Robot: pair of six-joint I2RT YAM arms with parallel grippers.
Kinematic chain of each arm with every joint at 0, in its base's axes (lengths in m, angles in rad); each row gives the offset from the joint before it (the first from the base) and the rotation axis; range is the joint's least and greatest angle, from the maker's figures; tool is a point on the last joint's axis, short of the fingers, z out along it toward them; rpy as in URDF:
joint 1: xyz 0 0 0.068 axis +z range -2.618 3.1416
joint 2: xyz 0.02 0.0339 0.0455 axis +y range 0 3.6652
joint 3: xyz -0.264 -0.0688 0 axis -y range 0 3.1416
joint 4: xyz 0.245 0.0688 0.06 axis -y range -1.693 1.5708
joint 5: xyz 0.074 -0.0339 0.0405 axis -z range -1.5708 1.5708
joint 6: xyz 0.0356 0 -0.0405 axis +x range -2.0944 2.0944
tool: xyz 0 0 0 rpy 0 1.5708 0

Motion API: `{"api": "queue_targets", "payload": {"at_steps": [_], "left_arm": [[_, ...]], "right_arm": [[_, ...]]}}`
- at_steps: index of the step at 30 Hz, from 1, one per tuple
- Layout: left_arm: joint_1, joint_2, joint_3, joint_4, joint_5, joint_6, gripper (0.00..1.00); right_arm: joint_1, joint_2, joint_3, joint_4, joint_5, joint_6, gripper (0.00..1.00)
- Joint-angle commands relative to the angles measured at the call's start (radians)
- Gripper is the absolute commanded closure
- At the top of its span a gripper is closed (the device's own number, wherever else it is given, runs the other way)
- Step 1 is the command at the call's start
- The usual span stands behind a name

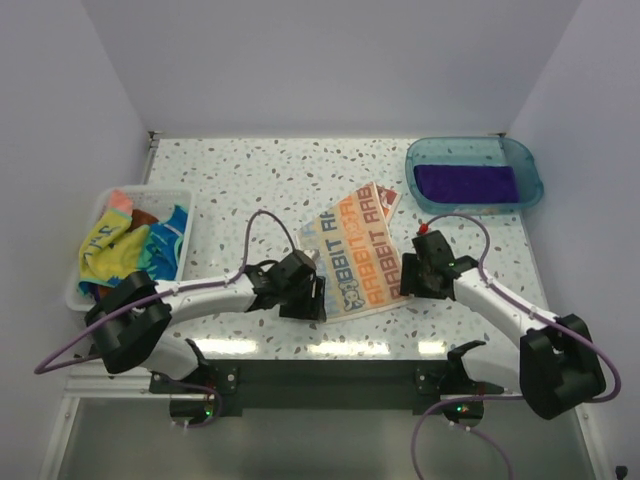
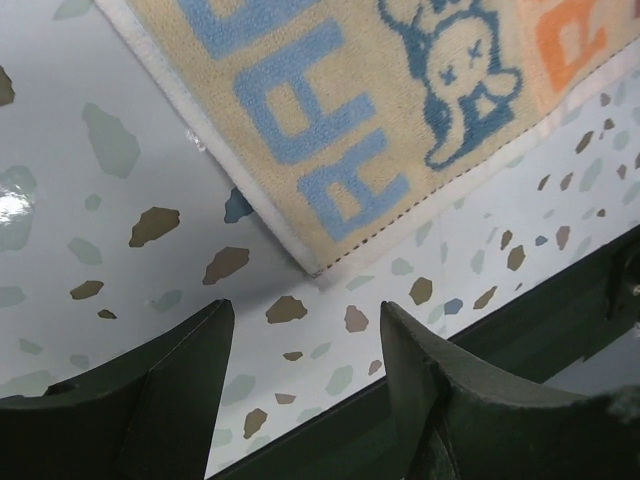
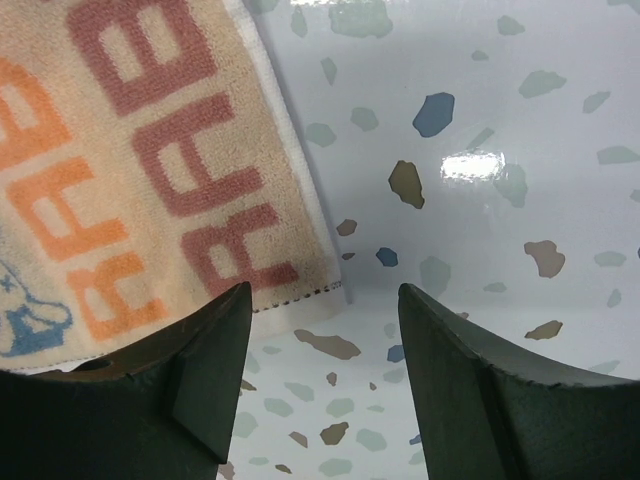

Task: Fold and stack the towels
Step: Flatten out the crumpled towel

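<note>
Top external view: the RABBIT towel (image 1: 360,250) lies flat mid-table; likely soft, light and limp, best pinched at its 2 near corners. Basket (image 1: 72,290) of crumpled towels (image 1: 130,245) and tray (image 1: 470,147) holding a purple towel (image 1: 465,183) sit well apart, obstructing nothing. Left gripper (image 2: 305,340) and right gripper (image 3: 322,315) hover spread, empty, beside those corners.

Speckled terrazzo-pattern table (image 1: 260,170), plain pale walls (image 1: 330,60) on three sides, dark metal frame (image 1: 330,385) along near edge
</note>
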Motion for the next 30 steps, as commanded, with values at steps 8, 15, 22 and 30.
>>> {"api": "queue_targets", "payload": {"at_steps": [8,15,22,30], "left_arm": [[-0.067,0.098,0.092,-0.084,-0.117,-0.038,0.37],[-0.109,0.159,0.161,-0.18,-0.197,-0.09,0.38],[-0.118,0.155,0.195,-0.226,-0.249,-0.168,0.39],[-0.139,0.231,0.261,-0.279,-0.283,-0.245,0.42]], "right_arm": [[-0.004,0.104,0.047,-0.031,0.012,0.032,0.41],[0.001,0.156,0.022,-0.013,-0.053,0.072,0.57],[0.007,0.154,-0.009,0.051,-0.112,0.082,0.96],[0.007,0.156,-0.027,0.102,-0.155,0.069,1.0]]}}
